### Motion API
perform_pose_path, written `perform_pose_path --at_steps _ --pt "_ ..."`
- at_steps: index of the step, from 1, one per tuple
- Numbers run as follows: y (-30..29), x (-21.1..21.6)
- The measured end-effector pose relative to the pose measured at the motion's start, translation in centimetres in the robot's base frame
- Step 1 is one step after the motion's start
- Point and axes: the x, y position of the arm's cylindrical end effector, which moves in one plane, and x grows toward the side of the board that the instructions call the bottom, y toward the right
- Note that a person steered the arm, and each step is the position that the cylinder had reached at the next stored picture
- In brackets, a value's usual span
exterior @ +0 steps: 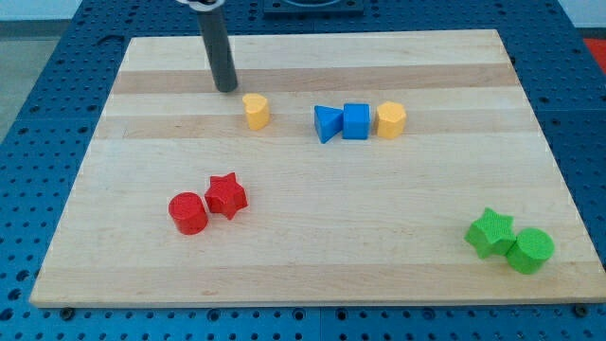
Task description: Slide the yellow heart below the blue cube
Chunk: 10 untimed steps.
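Up-left of yellow heart [256, 111]: my tip [226, 89] | apart | rod top cropped | no gripper shows

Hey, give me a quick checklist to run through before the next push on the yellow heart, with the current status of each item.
1. My tip located: ok, up-left of the yellow heart, close to it with a small gap showing.
2. Heart free on its lower-right side: ok, no block touches it.
3. Spot below the blue cube free: ok, bare wood there.
4. Blue triangular block and yellow hexagonal block flank the cube: not ok, a straight rightward push would hit the triangle.
5. Red star and red cylinder off the path: ok.
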Motion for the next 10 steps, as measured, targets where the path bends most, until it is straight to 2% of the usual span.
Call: perform_pose_path --at_steps 2,4,5,6,7,8,10 --pt "5.4 6.0" --pt "5.4 11.7" --pt "3.9 12.2" --pt "-0.5 12.3" --pt "-1.2 14.2" --pt "2.5 15.1" --pt "13.8 14.4"
